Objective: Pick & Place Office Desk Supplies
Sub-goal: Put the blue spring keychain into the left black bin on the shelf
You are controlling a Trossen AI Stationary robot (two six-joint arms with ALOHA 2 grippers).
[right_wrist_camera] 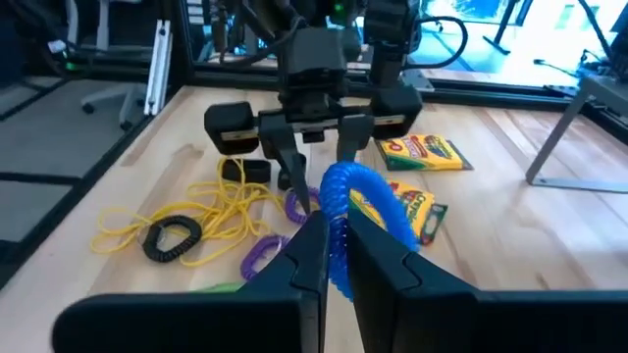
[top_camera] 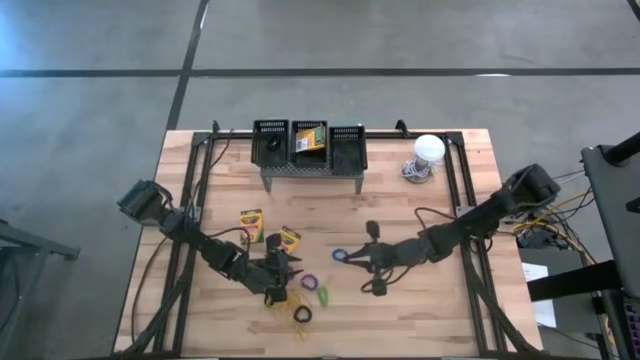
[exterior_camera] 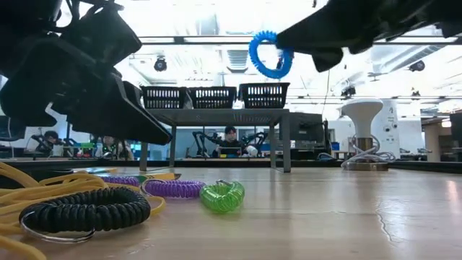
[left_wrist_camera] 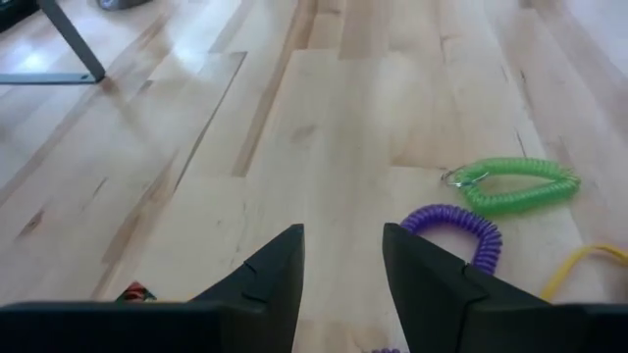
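My right gripper (top_camera: 352,257) is shut on a blue coiled loop (exterior_camera: 270,55), high above the table's middle. My left gripper (left_wrist_camera: 341,263) stands open just above the table at the near left, with bare wood between its fingers. Just beyond it lie a purple loop (left_wrist_camera: 457,229) and a green loop (left_wrist_camera: 516,184). A black loop (exterior_camera: 85,209) and thin yellow bands (right_wrist_camera: 218,214) lie flat near the front edge. Two crayon boxes (top_camera: 251,225) (top_camera: 289,240) lie flat; a third (top_camera: 310,140) sits in the middle of three black mesh baskets (top_camera: 347,146). My right gripper pinches one side of the blue loop's coil (right_wrist_camera: 339,224) between its two fingers. The fingers reach in from the table's right, nearly level. The rest of the loop (right_wrist_camera: 378,201) stands out past the fingertips, lifted clear of the table.
The baskets stand in a row on a grey perforated stand (top_camera: 312,172) at the far middle. A white dome-shaped object (top_camera: 428,150) with a cable sits at the far right. Bare wood lies on the table's right half and between the stand and the loops.
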